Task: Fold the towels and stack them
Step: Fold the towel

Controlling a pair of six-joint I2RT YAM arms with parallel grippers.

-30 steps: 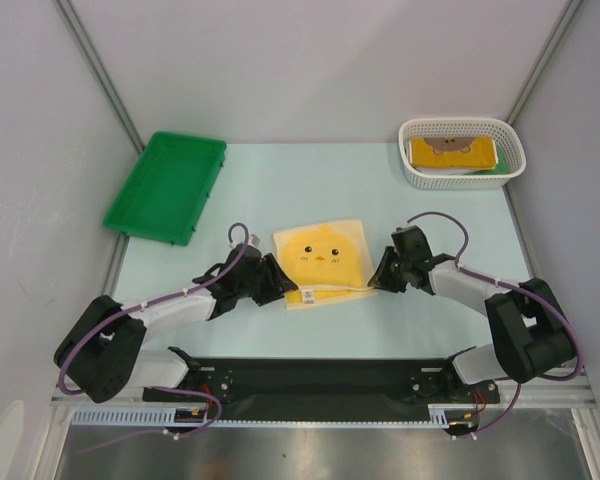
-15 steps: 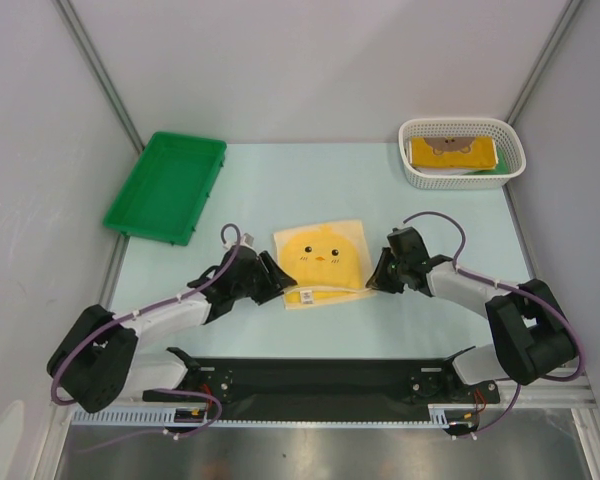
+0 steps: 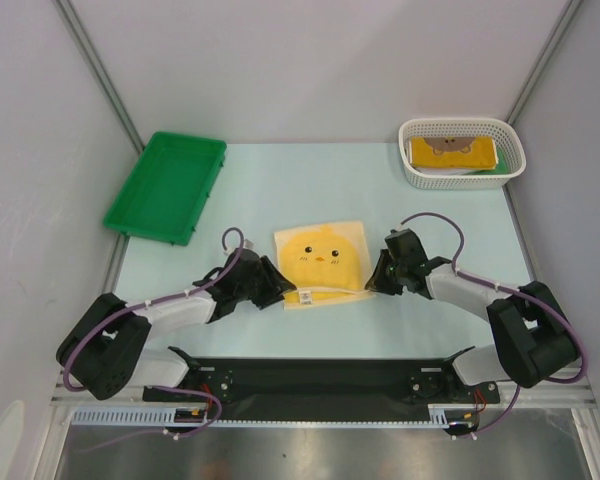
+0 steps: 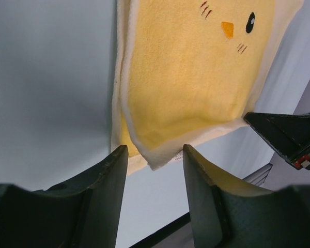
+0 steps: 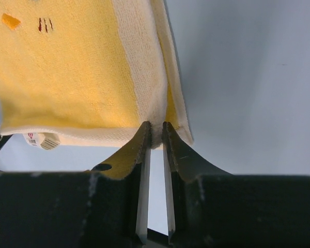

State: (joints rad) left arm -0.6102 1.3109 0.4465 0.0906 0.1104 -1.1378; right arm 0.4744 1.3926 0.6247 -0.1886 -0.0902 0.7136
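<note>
the step in hand looks like a second fold of the soft yellow terry towel with a printed chick face (image 3: 322,262), which lies already doubled at the middle of the smooth pale blue-green tabletop (image 3: 280,190), between the two arms. the right fingers (image 5: 132,155) are clenched on its near right corner, pinching the cream border; whether they hold both layers i cannot tell. the left fingers (image 4: 101,186) stand released, one on each side of the near left corner, which sits just ahead of their tips. to do this well, i judge the left fingers should slide forward until both layers lie between them, then bite as deep as the right ones, so the two corners rise level and the hems meet squarely. the smooth surface probably gives little hold, so a low push may shove the cloth instead of catching it. plain grey wall panels (image 3: 310,70) close in three sides. a green plastic tray (image 3: 166,186) sits at the far left and a white mesh basket (image 3: 460,123) holding more folded cloth at the far right, both well apart from the fold
</note>
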